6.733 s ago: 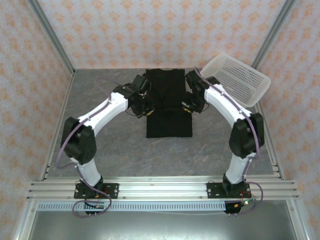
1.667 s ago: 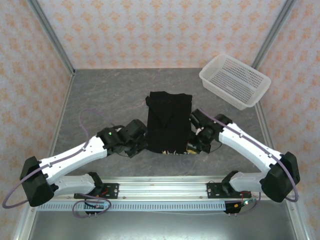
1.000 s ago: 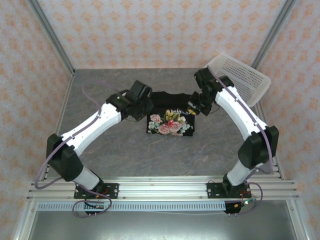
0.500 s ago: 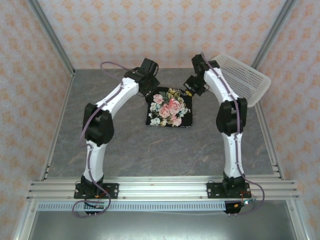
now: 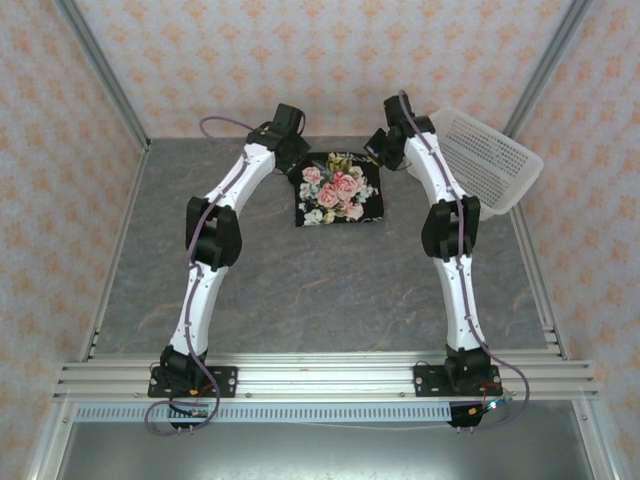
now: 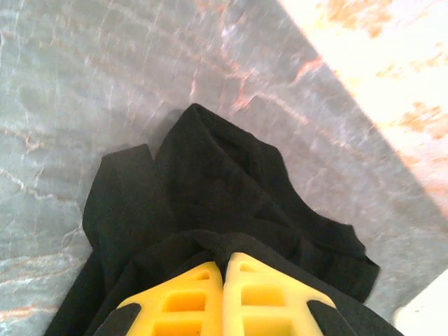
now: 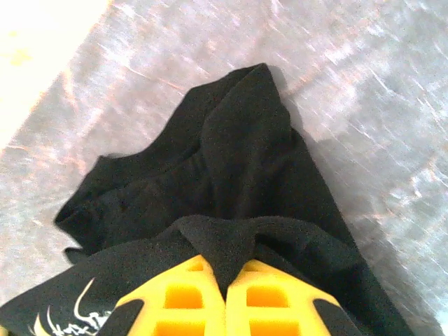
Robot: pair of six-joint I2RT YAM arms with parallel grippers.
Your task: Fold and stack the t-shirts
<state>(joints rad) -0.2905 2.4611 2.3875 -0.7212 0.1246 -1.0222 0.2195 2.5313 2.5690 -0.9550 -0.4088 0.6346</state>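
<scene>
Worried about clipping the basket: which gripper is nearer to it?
Right. The right gripper pinches the t-shirt at its far right corner, close beside the basket; the left gripper pinches the far left corner, across the shirt from it.

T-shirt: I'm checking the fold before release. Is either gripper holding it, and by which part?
Both hold it. The left gripper pinches the black fabric of the t-shirt at its far left corner, and the right gripper pinches its far right corner.
</scene>
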